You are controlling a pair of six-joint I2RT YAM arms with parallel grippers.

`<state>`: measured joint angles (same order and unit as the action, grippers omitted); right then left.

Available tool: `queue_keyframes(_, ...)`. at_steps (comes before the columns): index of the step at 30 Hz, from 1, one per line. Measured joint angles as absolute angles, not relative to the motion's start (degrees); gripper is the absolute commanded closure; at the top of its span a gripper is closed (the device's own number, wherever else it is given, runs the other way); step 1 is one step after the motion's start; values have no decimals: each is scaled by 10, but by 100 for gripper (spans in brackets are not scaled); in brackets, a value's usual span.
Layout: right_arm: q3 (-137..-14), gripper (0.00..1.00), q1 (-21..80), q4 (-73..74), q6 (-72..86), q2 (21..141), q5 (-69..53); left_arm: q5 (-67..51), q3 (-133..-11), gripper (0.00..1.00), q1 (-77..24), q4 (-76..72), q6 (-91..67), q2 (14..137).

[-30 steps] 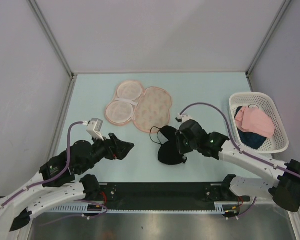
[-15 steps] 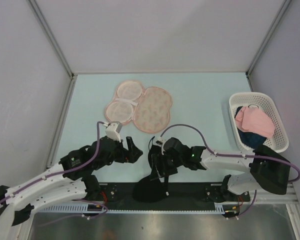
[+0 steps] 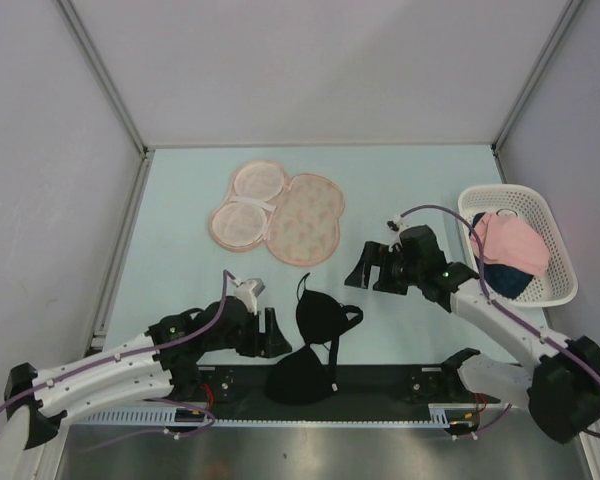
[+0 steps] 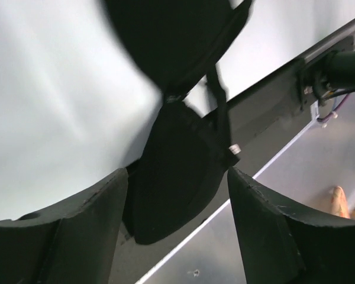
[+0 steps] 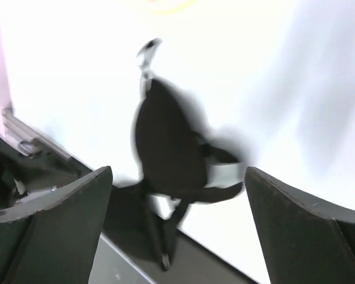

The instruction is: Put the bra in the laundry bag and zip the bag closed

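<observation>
The black bra [image 3: 320, 318] lies spread at the table's near edge, with one cup on the mat and the other cup [image 3: 297, 383] over the black rail. The peach laundry bag [image 3: 308, 220] lies open and flat farther back, its pale pink inside [image 3: 242, 205] facing up. My left gripper [image 3: 277, 336] is open just left of the bra, and in the left wrist view the lower cup [image 4: 177, 171] shows beyond its open fingers [image 4: 83, 225]. My right gripper [image 3: 359, 272] hangs open to the upper right of the bra, holding nothing. The right wrist view shows the bra [image 5: 165, 154], blurred, below it.
A white lattice basket [image 3: 480, 197] at the right holds a pink folded cloth [image 3: 508, 240] and a dark blue cloth [image 3: 502, 278]. The black rail [image 3: 390, 380] runs along the near edge, with bare metal below it. Grey walls enclose the table.
The right gripper opened, let go of the bra and pulled back up and right. The bra now lies stretched out toward the rail. The left gripper moved right, close to the bra.
</observation>
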<state>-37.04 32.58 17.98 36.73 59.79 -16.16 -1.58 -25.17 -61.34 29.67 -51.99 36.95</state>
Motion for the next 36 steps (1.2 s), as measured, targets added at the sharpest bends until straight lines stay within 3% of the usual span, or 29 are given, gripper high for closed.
queue_keyframes(5,-415,0,266,197,277,734,-241,-55,-187,18,-616,303,-610,334)
queue_keyframes(16,-529,16,400,208,127,931,-278,-40,-198,22,-628,332,-649,376)
queue_keyframes(19,-540,30,418,221,113,959,-258,-3,-220,22,-628,343,-649,358)
queue_keyframes(20,-548,36,422,228,113,964,-246,5,-227,22,-628,344,-649,354)
queue_keyframes(26,-564,40,437,233,157,976,-157,49,-256,20,-629,347,-645,357)
queue_keyframes(33,-495,39,392,193,275,914,-31,84,-293,18,-629,349,-632,396)
queue_keyframes(36,-446,34,346,189,302,863,3,90,-307,17,-629,345,-618,421)
